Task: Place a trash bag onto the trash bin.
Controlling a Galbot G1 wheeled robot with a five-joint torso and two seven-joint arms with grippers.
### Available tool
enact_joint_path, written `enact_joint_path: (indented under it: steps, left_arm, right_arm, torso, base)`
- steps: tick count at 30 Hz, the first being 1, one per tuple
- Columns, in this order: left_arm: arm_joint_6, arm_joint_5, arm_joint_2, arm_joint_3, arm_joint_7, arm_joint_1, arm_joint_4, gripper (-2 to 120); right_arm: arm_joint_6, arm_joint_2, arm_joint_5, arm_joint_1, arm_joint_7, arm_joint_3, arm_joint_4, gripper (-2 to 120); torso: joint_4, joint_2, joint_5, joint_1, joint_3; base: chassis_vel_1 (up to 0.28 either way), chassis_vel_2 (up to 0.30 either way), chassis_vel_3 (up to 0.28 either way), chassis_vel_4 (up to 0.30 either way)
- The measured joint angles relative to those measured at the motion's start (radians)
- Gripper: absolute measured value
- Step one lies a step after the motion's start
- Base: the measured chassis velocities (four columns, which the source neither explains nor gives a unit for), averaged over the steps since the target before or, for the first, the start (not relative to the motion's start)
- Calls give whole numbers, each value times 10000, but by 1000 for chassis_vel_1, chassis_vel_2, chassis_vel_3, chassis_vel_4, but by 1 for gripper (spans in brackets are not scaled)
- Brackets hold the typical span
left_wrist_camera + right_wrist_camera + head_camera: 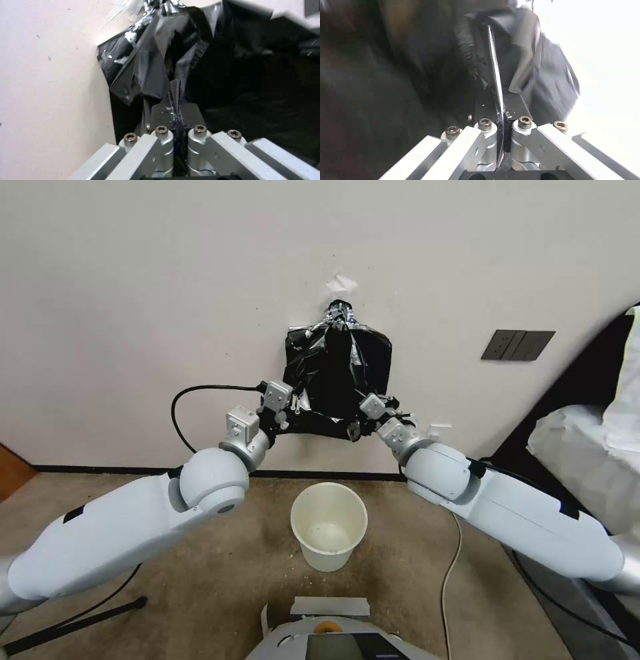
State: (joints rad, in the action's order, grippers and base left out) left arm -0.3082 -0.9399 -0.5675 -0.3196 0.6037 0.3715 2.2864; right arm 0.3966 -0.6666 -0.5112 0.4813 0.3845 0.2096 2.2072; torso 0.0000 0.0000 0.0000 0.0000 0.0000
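both pincers pinching trash bag (337,373) on far wall: left gripper (175,100), right gripper (498,95). pull evenly toward trash bin (329,525), you'll avoid tearing.

The trash bag (533,65) is smeared by blur, and its lower edge lies hidden behind both wrists.

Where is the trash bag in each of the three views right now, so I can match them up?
Head view: the trash bag hangs on the wall above the trash bin, between the left end effector and the right end effector.
Left wrist view: black film rises from the shut fingers.
Right wrist view: film pinched edge-on between the fingers.
Shared landmark: the pale wall.
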Motion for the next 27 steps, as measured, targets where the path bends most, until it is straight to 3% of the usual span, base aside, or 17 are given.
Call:
enact_joint_path:
  steps: [5,10,18,27]
  left_arm:
    - [37,107,103,771,-131,877,206,0]
    - [145,315,235,1482,-318,1926,479,0]
    - [219,575,312,2171,-460,3239,916,0]
    - [387,1070,354,3250,-708,4789,1287,0]
  right_arm:
    - [-834,-52,-394,1279,-407,-1009,511,0]
    - [-1058,-151,-386,2690,-728,-1945,1072,0]
    - [-1148,-366,-547,4426,-786,-2871,1840,0]
    - [-1120,-551,-481,5445,-774,-3251,2453,0]
  torso:
    - [0,0,-2,0,0]
    - [0,0,-1,0,0]
    - [-2,0,0,0,0]
    - [2,0,-1,0,-1]
  base:
    - [0,0,0,0]
    - [0,0,0,0]
    - [0,0,0,0]
    - [0,0,0,0]
